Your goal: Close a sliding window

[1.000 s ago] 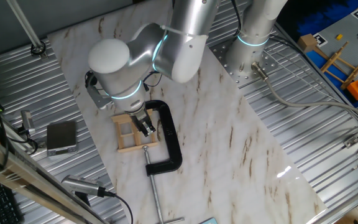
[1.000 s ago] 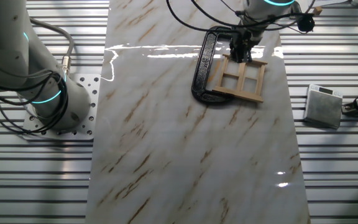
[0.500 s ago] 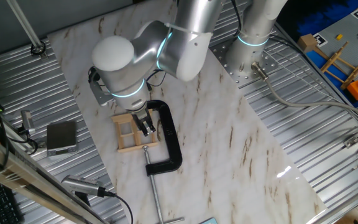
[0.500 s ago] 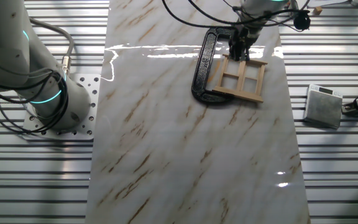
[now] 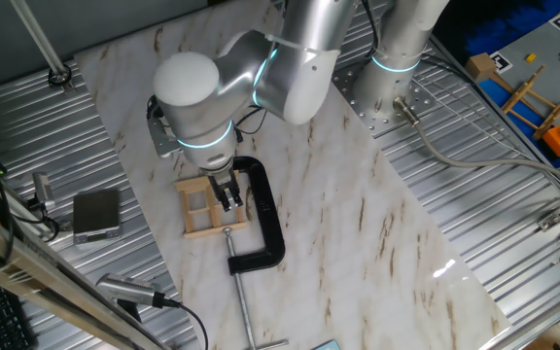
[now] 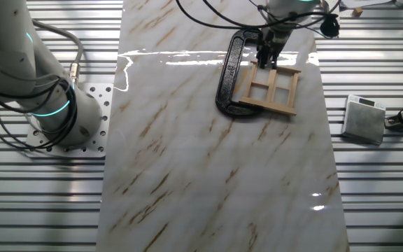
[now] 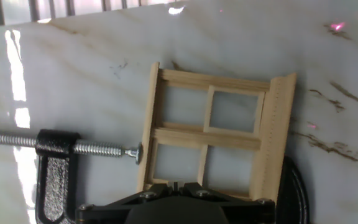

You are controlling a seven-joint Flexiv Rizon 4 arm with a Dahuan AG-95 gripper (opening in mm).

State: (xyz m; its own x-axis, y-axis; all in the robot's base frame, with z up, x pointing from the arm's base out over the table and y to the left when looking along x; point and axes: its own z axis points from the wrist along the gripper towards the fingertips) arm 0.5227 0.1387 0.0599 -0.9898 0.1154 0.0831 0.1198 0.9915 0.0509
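Hand view shows the sliding window (image 7: 213,134) flat on the marble table (image 7: 73,81), gripped by the black clamp (image 7: 58,168); my gripper (image 5: 229,194) hovers above it, whether open or closed, I cannot tell.

One sliding window (image 5: 205,206) (image 6: 271,87) (image 7: 213,134) lies on the counter (image 5: 358,224) (image 6: 208,161), and it shows four panes. One black C-clamp (image 5: 261,214) (image 6: 228,73) (image 7: 55,168) lies around it, with one threaded screw (image 7: 61,144). One grey box (image 5: 96,214) (image 6: 364,119) sits off the marble. Two silver arm columns (image 5: 402,39) show in one fixed view. One gripper (image 5: 229,197) (image 6: 266,61) hangs over the window, with two jaws
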